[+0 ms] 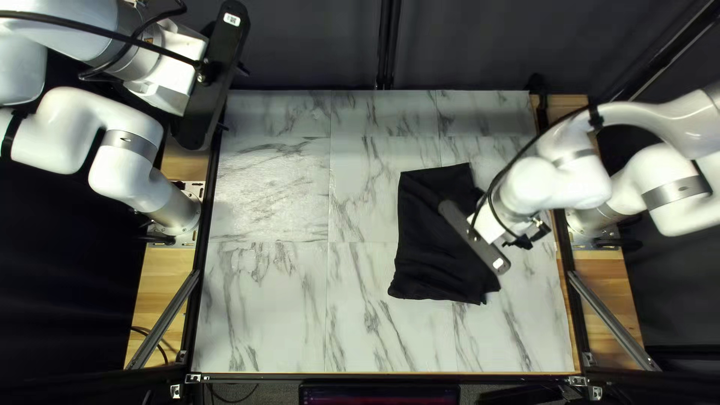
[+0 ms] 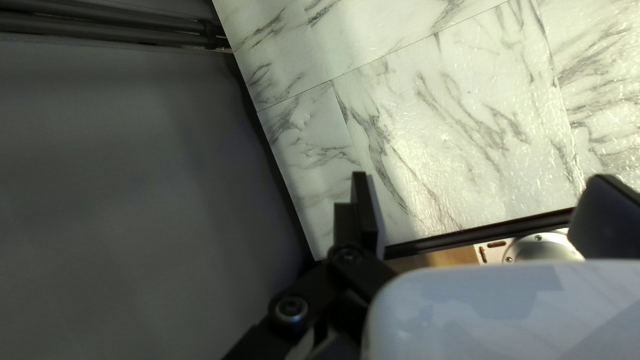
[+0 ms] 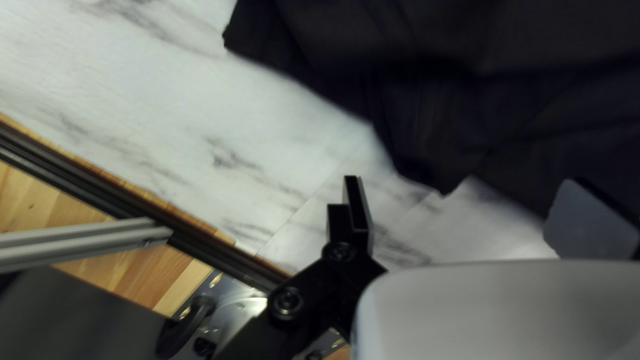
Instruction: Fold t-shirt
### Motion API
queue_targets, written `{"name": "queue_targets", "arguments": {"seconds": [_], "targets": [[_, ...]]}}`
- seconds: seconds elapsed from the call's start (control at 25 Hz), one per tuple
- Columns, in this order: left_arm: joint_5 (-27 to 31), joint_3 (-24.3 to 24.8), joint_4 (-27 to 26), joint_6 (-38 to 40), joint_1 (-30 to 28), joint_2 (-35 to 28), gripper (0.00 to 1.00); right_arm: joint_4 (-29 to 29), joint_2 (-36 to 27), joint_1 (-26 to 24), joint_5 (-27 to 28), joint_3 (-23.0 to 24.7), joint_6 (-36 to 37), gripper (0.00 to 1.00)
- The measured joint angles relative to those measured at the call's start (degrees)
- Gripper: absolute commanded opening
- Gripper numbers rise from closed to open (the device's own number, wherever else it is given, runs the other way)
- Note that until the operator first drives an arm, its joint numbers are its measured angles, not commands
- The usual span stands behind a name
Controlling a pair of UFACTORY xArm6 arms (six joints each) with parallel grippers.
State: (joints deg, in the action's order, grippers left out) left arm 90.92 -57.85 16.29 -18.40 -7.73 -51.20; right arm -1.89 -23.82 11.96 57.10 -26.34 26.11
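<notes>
"One black t-shirt, then. Where does it lie?"

"On the table, partly under the right gripper. From behind those jaws it spreads toward the middle of the table, in a rough four-sided shape, with soft creases and a pointed corner on the far side."

"And how do the right jaws stand?"

"Wide apart. One finger shows against the marbled tabletop; behind the other there's dark cloth. An uneven edge of the shirt runs just ahead of the space between them."

"What's beside them?"

"A black rail along the table's edge, then a strip of pale wood with a grey metal brace slanting over it."

"The left jaws, are they together?"

"No, they're spread too. The left gripper is raised by the table's far left corner, well apart from the shirt. Marbled tabletop shows ahead of its jaws, and a dark curtain hangs to one side. Between its fingers, farther down, I can see part of a metal base plate."

"Anything farther out?"

"A screen, past the table's near edge, well apart from both pairs of jaws."
</notes>
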Motion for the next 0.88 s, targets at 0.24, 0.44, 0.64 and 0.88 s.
{"name": "queue_targets", "arguments": {"seconds": [0.24,0.44,0.64,0.88], "targets": [[0.00,0.00,0.00,0.00,0.00,0.00,1.00,-4.11,0.98,-2.97,-1.16,3.48,2.16,1.00],[0.00,0.00,0.00,0.00,0.00,0.00,1.00,-4.95,3.25,-3.58,-2.69,4.53,1.23,0.97],[0.00,0.00,0.00,0.00,0.00,0.00,1.00,-3.23,4.45,-4.16,-4.90,5.95,-2.11,0.92],[0.00,0.00,0.00,0.00,0.00,0.00,1.00,-0.92,4.47,-6.80,-8.13,8.35,-3.83,0.00]]}}
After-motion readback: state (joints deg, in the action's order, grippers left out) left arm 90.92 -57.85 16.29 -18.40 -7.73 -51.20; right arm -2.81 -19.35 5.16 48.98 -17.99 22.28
